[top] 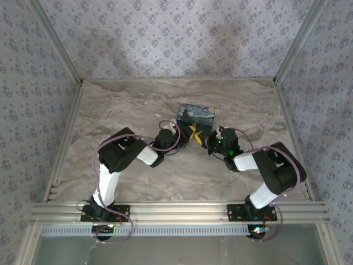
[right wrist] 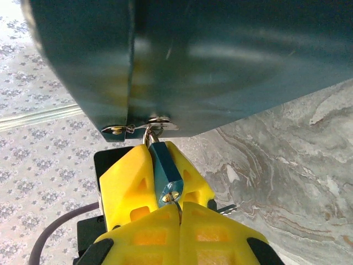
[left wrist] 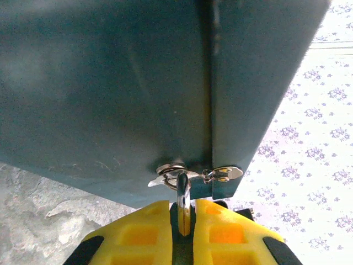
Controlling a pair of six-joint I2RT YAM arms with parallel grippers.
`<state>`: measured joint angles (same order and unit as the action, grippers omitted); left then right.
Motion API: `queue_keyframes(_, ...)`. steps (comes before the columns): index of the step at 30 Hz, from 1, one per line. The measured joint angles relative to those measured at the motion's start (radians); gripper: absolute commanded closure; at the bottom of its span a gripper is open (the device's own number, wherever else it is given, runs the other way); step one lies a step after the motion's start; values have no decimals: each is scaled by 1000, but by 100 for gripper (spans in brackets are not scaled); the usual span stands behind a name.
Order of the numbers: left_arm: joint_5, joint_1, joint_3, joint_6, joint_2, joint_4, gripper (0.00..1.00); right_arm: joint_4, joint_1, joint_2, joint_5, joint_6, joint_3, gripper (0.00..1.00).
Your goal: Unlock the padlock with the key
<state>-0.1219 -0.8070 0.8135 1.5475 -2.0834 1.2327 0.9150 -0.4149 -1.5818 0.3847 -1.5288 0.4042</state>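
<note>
Now your left gripper [left wrist: 183,220] is pinching the padlock [right wrist: 164,167], which is hanging from the hasp [left wrist: 190,175] of the box [top: 196,117], midway along the table [top: 165,179] toward its far edge. Your right gripper [right wrist: 180,214] is clamping its fingers together on the key [right wrist: 175,205] seated in the keyhole. You should be twisting purely about the key's axis while the left is bracing the body.

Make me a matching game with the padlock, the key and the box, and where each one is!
Things:
1 padlock
2 key
3 box

Places:
A sitting on the marbled table
B squeezed in the left hand, hanging from the box's latch
C pinched in the right hand, tip touching the padlock

Pairs: 1-B, 2-C, 3-A.
</note>
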Motion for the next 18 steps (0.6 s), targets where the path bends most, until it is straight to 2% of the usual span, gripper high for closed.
queue_keyframes(6,3,-3,-18,8,0,10,100,-43,5,0,36,11,13,100)
queue_keyframes(18,-20,-7,-29,7,9,39,100,-116,11,74,50,75,0,87)
